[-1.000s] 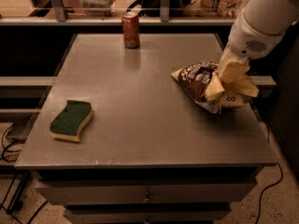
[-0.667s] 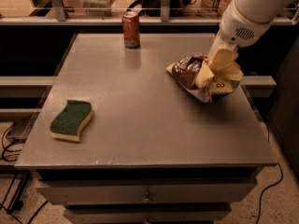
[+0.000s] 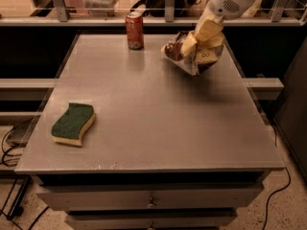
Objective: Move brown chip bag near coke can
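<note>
The coke can (image 3: 135,30) stands upright at the far edge of the grey table (image 3: 148,114), left of centre. My gripper (image 3: 201,44) comes down from the upper right and is shut on the brown chip bag (image 3: 180,49), holding it lifted above the far right part of the table. The bag hangs crumpled, its dark front to the left and its pale edges under my cream-coloured fingers (image 3: 207,32). The bag is a short way to the right of the can, not touching it.
A green-and-yellow sponge (image 3: 73,123) lies near the table's front left corner. A railing (image 3: 96,18) runs behind the table's far edge. Drawers sit below the front edge. Cables lie on the floor at left and right.
My gripper has carried the chip bag up off the table and leftward toward the far edge, closer to the can. The can and sponge have not moved.
</note>
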Motion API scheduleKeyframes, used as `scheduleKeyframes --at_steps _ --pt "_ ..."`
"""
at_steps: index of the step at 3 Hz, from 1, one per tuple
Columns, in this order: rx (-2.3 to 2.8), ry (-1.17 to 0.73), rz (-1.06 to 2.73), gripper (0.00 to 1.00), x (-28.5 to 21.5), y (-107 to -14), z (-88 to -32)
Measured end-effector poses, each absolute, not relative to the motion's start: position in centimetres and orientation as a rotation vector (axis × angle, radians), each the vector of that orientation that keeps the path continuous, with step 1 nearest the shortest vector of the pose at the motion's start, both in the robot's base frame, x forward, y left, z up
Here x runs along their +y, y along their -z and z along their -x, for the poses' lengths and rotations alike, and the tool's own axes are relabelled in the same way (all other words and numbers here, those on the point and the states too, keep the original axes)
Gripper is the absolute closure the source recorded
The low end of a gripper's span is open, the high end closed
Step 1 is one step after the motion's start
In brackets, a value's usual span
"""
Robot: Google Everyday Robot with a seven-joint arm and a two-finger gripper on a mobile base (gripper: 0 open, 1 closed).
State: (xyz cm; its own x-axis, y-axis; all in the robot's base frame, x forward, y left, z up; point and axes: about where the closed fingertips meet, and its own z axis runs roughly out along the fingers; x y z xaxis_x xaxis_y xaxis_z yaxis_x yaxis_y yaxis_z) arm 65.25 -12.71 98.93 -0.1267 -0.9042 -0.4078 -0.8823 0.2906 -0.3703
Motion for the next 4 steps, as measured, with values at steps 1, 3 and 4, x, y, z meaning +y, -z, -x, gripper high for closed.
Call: scheduleKeyframes --at_steps 1,3,4 --pt "1.978 0.005 1.543 0.89 -11.2 -97.9 -69.1" --pt "1.960 -0.046 1.482 0.47 -9.7 -95.2 -74.5" --pt "1.956 -0.098 1.459 0.22 -10.1 -94.1 -76.3"
